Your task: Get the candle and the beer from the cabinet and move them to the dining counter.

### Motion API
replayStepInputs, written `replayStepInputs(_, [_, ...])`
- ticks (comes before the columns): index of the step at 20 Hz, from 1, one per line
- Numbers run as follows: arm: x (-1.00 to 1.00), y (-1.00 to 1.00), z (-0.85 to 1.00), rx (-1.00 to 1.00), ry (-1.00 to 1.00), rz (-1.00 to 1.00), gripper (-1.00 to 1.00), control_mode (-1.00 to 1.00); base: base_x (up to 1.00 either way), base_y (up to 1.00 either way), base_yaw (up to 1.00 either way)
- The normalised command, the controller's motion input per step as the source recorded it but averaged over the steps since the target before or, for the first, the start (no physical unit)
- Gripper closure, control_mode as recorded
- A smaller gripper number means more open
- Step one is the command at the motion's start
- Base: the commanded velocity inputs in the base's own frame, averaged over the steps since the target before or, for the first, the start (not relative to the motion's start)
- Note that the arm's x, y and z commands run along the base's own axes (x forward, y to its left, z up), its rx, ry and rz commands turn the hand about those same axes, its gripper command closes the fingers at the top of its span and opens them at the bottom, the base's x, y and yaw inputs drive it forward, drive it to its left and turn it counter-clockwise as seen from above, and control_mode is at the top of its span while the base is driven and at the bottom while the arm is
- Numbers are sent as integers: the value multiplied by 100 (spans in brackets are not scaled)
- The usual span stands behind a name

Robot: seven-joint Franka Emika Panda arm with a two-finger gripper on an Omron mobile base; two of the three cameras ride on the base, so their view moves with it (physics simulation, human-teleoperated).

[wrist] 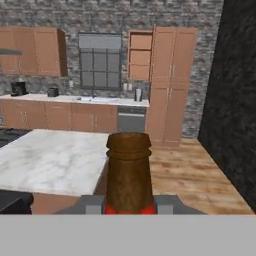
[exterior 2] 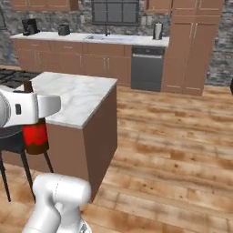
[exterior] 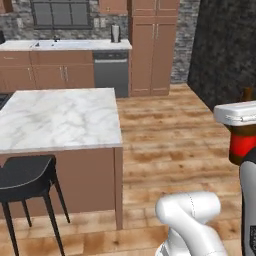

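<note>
If base bumps dining counter (exterior: 60, 120), beer (wrist: 128, 172) could slip from gripper (wrist: 128, 204) and smash on wood floor (exterior: 170, 140). Gripper clamped on beer (brown glass, red label, narrow neck), held upright off counter at about 4 o'clock. Candle maybe inside open cabinet (wrist: 140, 55); too small to tell.

Glossy white rounded arm (exterior: 192, 220) w/ dark joints, boxy white hand (exterior 2: 27, 108), small grey fingers (wrist: 167, 204).
</note>
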Motion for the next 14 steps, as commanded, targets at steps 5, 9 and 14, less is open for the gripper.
replayStepInputs(5, [0,0,0,0,0,0,100,100,0,100,-53])
replayStepInputs(9, [0,0,0,0,0,0,100,100,0,100,-28])
replayStepInputs(14, [0,0,0,0,0,0,100,100,0,100,-10])
